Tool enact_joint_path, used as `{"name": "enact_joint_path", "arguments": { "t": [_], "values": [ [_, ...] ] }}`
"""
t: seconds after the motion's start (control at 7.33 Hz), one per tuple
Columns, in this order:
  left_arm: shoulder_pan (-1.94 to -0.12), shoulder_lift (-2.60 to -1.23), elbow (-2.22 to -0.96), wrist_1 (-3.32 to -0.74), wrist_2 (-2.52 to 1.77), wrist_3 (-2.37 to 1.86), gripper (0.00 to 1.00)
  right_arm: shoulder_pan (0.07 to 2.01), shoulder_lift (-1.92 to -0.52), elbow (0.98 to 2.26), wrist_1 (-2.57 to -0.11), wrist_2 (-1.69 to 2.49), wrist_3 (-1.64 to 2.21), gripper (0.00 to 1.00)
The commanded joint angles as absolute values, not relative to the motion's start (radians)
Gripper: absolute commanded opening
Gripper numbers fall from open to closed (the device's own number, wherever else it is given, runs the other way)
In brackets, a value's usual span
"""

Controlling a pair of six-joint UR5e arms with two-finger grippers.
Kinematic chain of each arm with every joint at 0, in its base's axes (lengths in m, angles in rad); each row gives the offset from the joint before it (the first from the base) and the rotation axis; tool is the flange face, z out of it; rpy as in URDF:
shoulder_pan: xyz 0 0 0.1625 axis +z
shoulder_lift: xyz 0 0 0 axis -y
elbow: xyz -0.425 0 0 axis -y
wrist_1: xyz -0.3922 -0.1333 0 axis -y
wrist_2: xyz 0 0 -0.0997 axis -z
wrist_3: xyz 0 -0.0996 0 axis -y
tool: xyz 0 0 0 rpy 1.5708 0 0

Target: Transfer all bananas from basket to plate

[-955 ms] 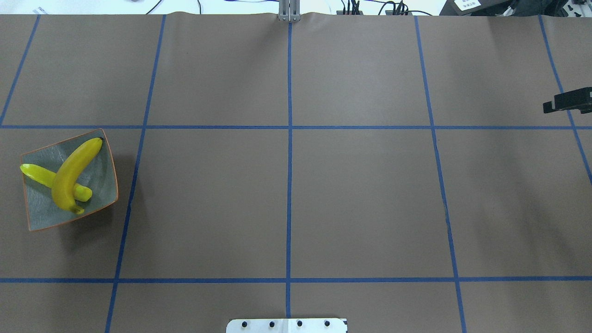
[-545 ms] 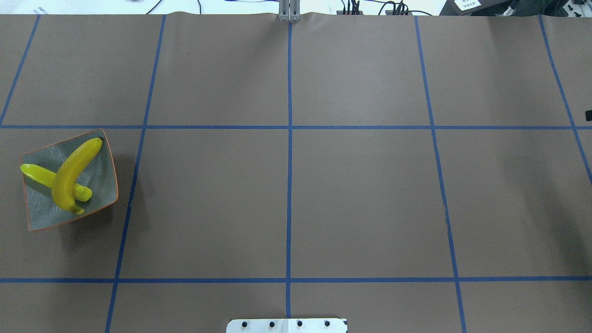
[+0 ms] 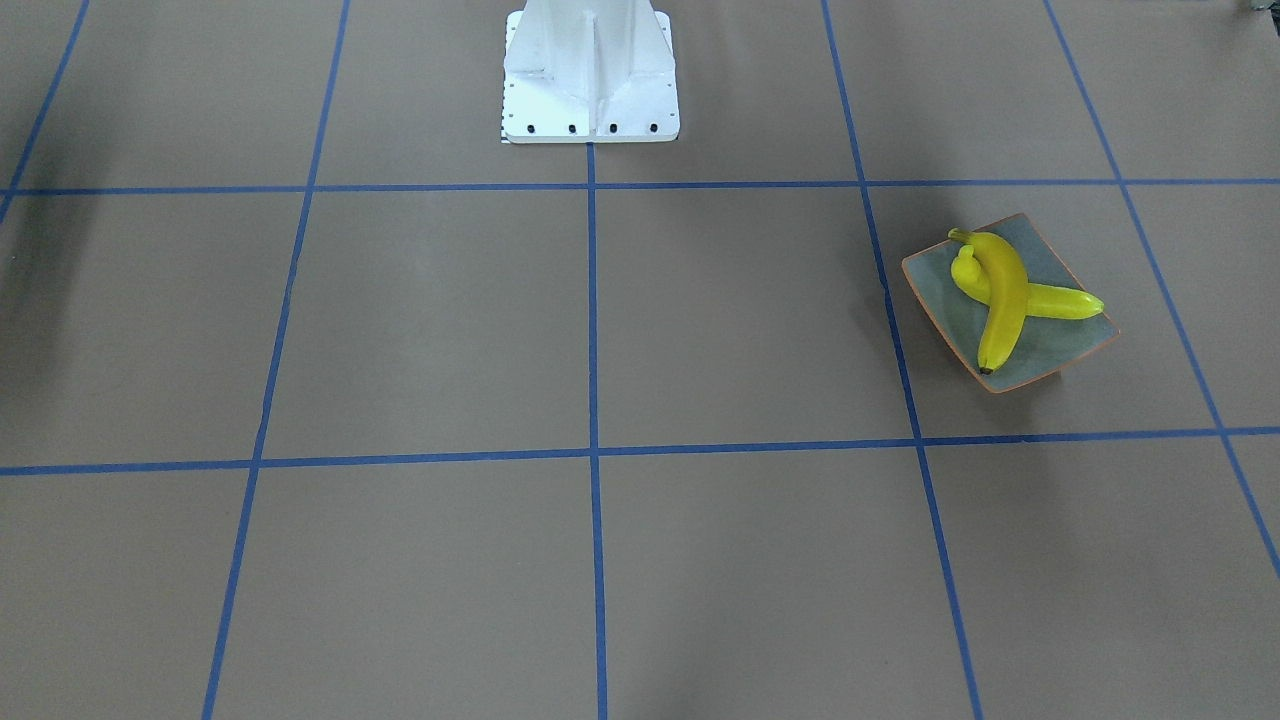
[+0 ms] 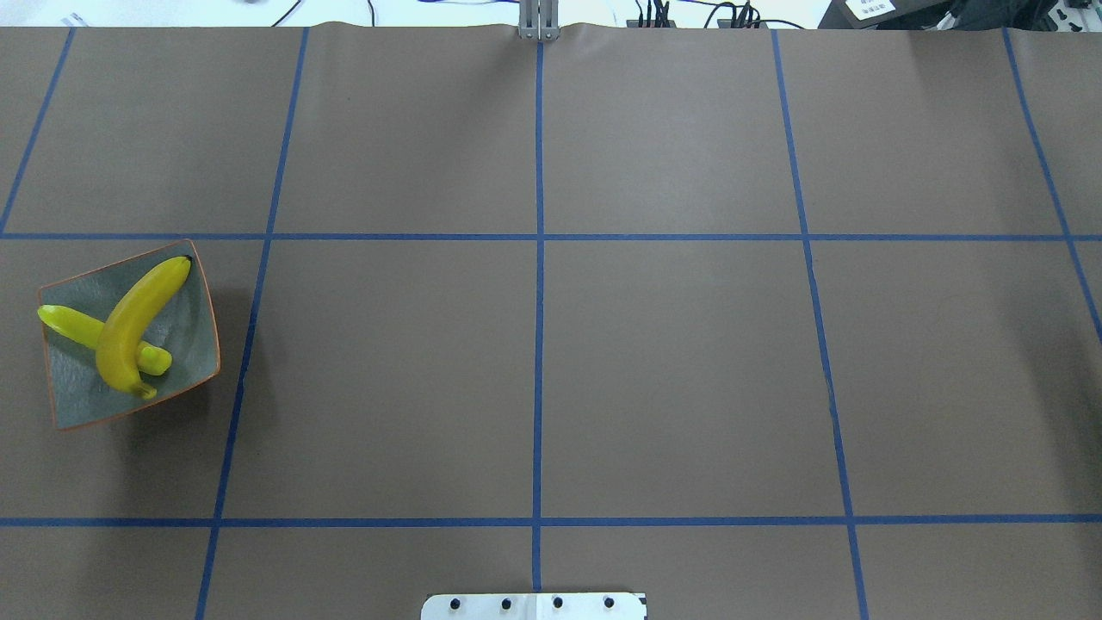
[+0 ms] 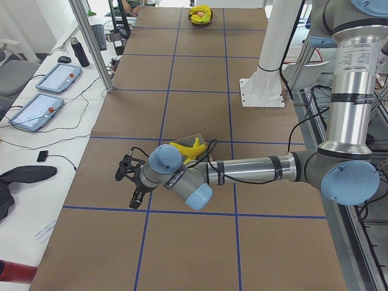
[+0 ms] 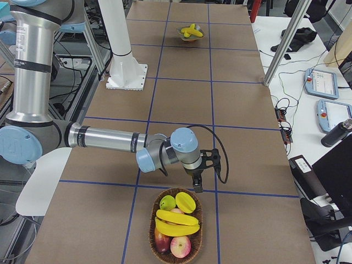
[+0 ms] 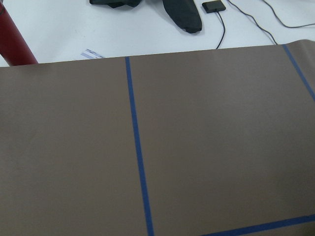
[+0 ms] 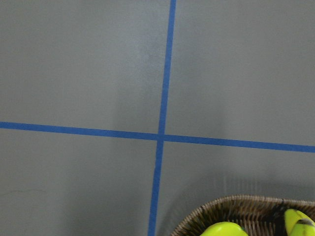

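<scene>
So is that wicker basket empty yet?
Not empty. The right-side view shows two bananas lying in the basket, on top of other fruit.

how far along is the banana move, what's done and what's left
About halfway. Done: the deeper yellow banana lies across the paler banana on the plate. In hand: nothing that I can see; the right gripper hangs just beyond the basket, and no banana shows in it. Left: two more bananas lie in the basket among other fruit.
</scene>
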State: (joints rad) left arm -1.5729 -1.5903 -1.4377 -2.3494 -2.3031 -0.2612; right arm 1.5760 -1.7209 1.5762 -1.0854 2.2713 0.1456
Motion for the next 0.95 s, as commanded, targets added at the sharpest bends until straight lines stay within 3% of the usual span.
{"name": "enact_joint_path", "arguments": {
  "t": [0.0, 0.41, 0.82],
  "values": [
    [-1.58, -1.563, -1.457, -2.309, -2.298, -0.222, 0.99, 1.646, -1.715, 1.469, -1.086, 2.272, 0.004, 1.0],
    [-1.578, -1.508, -1.519, -2.307, -2.298, -0.224, 0.99, 1.646, -1.724, 1.448, -1.158, 2.273, 0.014, 1.0],
    [-1.58, -1.505, -1.528, -2.309, -2.298, -0.225, 0.99, 1.634, -1.666, 1.35, -1.175, 2.283, 0.027, 0.95]
  ]
}}
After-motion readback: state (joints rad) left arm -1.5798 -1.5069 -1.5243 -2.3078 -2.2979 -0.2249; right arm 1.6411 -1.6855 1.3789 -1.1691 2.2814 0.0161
